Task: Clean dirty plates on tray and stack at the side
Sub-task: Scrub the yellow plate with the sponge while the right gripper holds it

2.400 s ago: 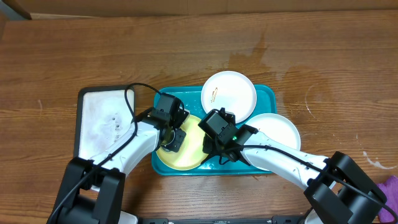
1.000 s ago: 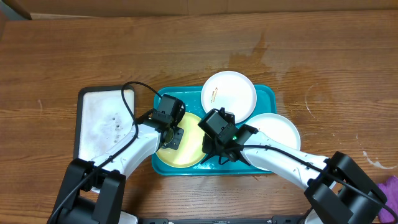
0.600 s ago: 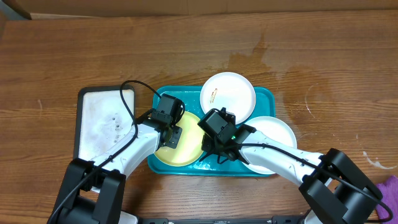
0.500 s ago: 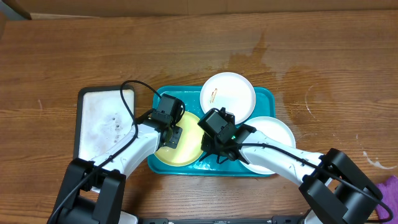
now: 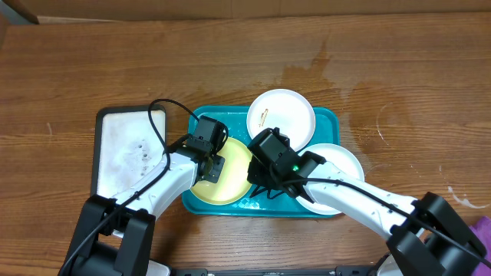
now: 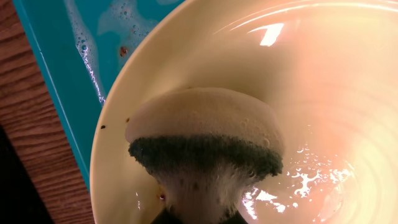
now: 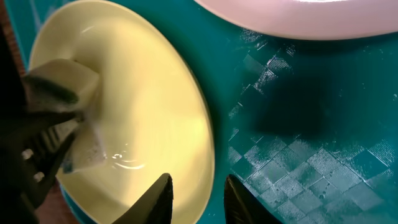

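Observation:
On the teal tray [image 5: 326, 126] lies a yellow-green plate [image 5: 234, 180], wet and soapy. My left gripper [image 5: 209, 170] is shut on a sponge [image 6: 205, 140], a pale top over a dark scrub layer, pressed into the plate [image 6: 311, 93] near its left rim. The right gripper [image 7: 199, 193] stands open with the yellow plate's rim [image 7: 205, 155] between its fingers, above the plate's right edge [image 5: 247, 184]. A white plate [image 5: 281, 115] with a small orange smear sits at the tray's back. Another white plate [image 5: 341, 162] lies at the tray's right edge, partly under my right arm.
A white tray with a black rim [image 5: 126, 149] lies left of the teal tray. Soapy water films the teal tray floor [image 7: 298, 155]. A wet patch [image 5: 307, 73] marks the wood behind the tray. A purple cloth [image 5: 483, 228] shows at the far right edge.
The right gripper's jaws have parted from the yellow plate's rim. The teal tray and plates slid slightly left earlier. The left gripper stays on the plate with the sponge.

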